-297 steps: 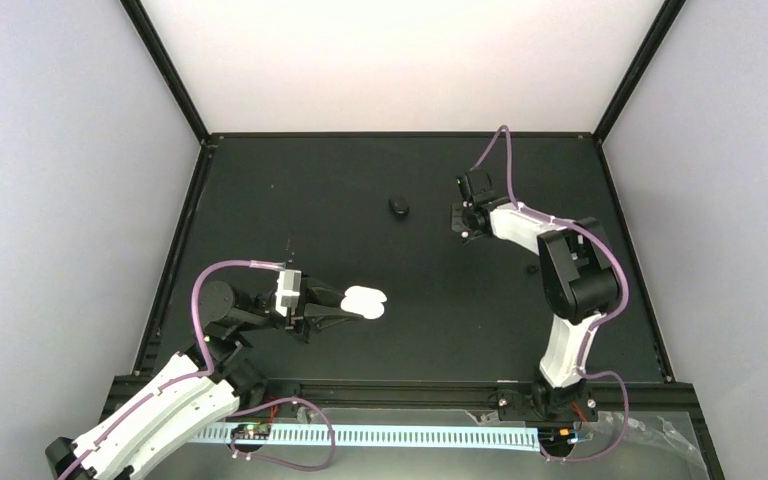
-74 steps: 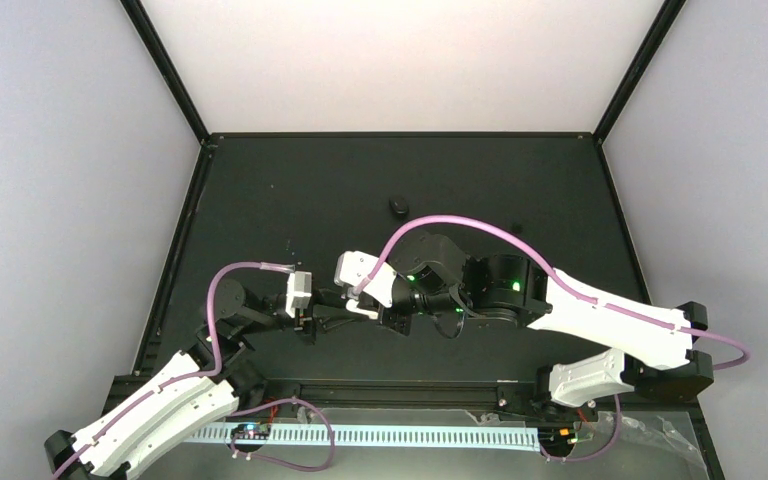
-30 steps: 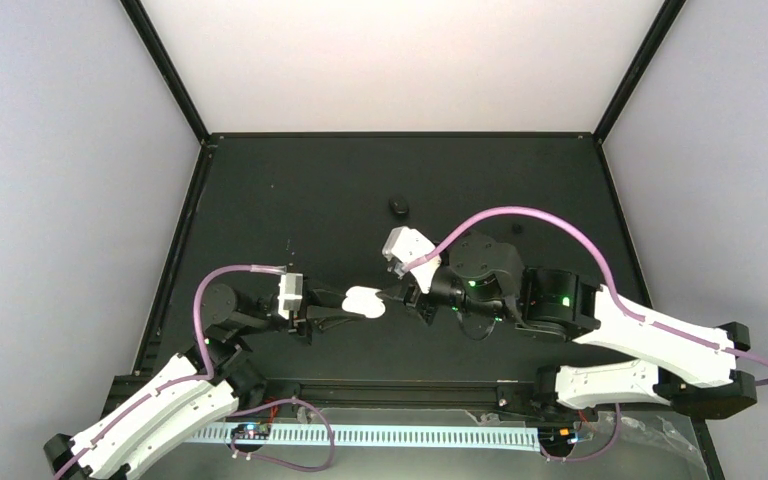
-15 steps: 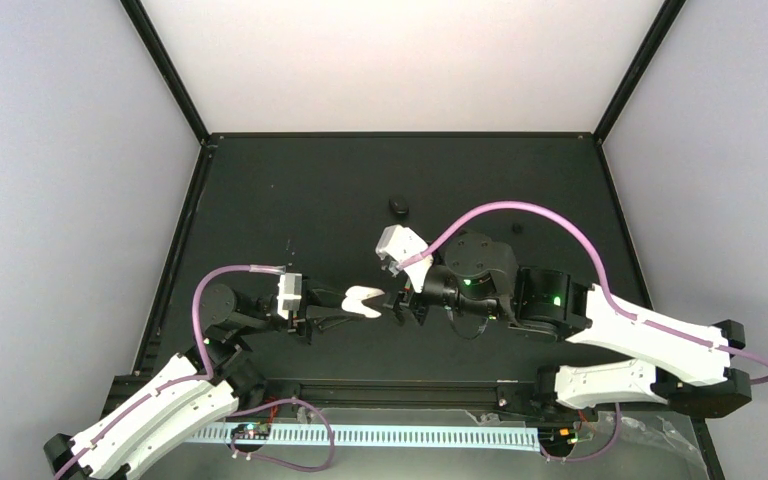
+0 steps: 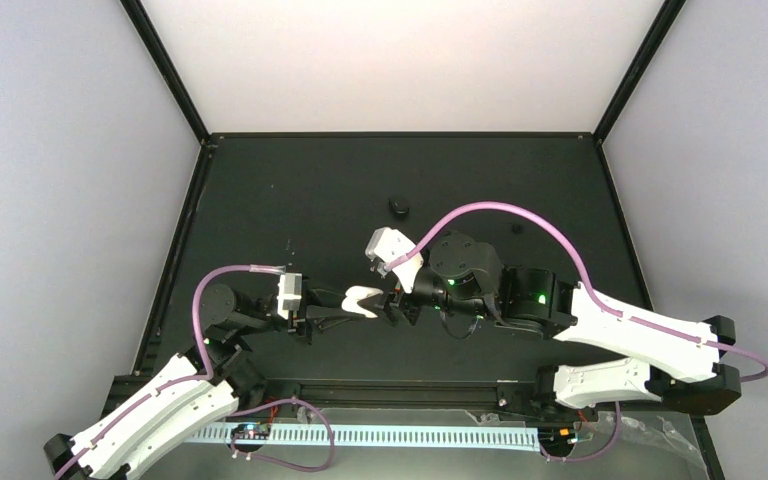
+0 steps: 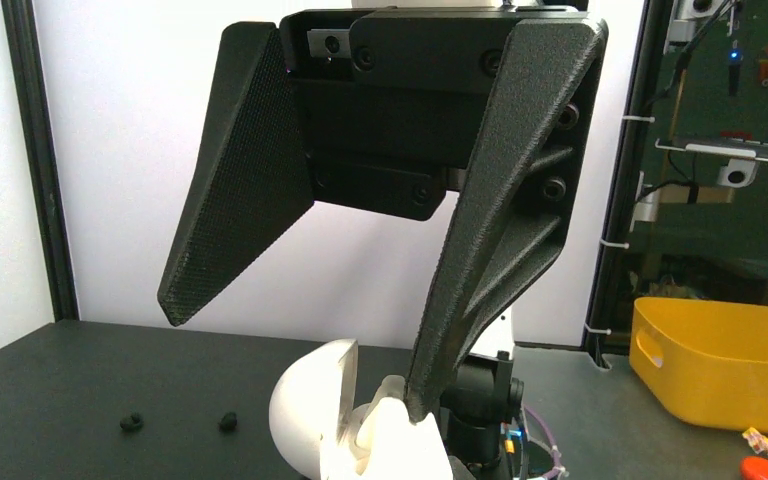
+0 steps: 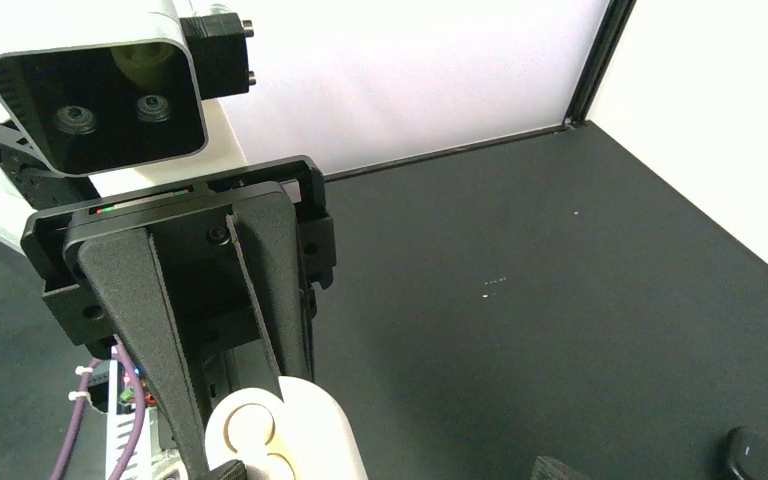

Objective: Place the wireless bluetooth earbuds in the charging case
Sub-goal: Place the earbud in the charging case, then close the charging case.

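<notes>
The white charging case (image 5: 364, 300) hangs above the black table with its lid open, and my left gripper (image 5: 346, 301) is shut on it. In the left wrist view the lid (image 6: 307, 405) stands up beside the base (image 6: 405, 450), with one finger (image 6: 460, 300) pressed on the base. My right gripper (image 5: 395, 304) is open, just right of the case. In the right wrist view the case (image 7: 295, 430) shows round wells facing my right gripper (image 7: 392, 470). A round white shape (image 7: 237, 424) fills one well; I cannot tell if it is an earbud.
A small black oval case (image 5: 398, 206) lies farther back on the table, also at the lower right of the right wrist view (image 7: 750, 452). Two tiny black bits (image 6: 132, 422) lie on the table. A yellow bin (image 6: 725, 360) stands beyond the table edge.
My right gripper has slid left, closer to the case. The left arm and the case have stayed in place.
</notes>
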`<action>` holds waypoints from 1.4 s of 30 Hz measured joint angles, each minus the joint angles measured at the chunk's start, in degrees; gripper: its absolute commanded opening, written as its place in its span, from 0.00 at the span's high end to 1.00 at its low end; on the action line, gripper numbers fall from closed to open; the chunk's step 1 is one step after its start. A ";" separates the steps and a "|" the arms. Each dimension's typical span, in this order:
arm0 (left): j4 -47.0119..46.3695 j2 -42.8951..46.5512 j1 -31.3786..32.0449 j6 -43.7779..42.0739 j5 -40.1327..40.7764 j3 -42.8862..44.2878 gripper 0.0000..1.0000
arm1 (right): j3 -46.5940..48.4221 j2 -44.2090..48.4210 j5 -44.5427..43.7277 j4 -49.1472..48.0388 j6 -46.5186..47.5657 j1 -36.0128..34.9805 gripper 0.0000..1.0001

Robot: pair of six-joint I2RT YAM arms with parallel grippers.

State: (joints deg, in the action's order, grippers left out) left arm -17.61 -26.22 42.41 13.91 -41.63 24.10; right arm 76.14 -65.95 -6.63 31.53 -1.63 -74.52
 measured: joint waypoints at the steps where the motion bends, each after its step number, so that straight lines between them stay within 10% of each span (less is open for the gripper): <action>1: 0.02 0.00 0.00 0.00 0.00 0.00 0.98 | 0.00 -0.07 -0.02 0.07 -0.02 0.00 0.26; 24: -0.02 1.53 0.00 0.15 -0.24 -0.39 0.99 | -4.04 7.39 -3.26 -3.10 -8.07 11.06 0.27; 42: -0.94 2.19 0.00 0.87 -0.74 -1.01 0.98 | -6.12 2.95 14.27 -2.54 -8.48 12.90 0.29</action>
State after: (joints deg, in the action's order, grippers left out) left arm -18.55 -24.03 42.41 14.79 -42.37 23.09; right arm 70.02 -63.00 7.64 28.99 -10.11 -61.63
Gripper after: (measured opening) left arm 0.222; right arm 0.718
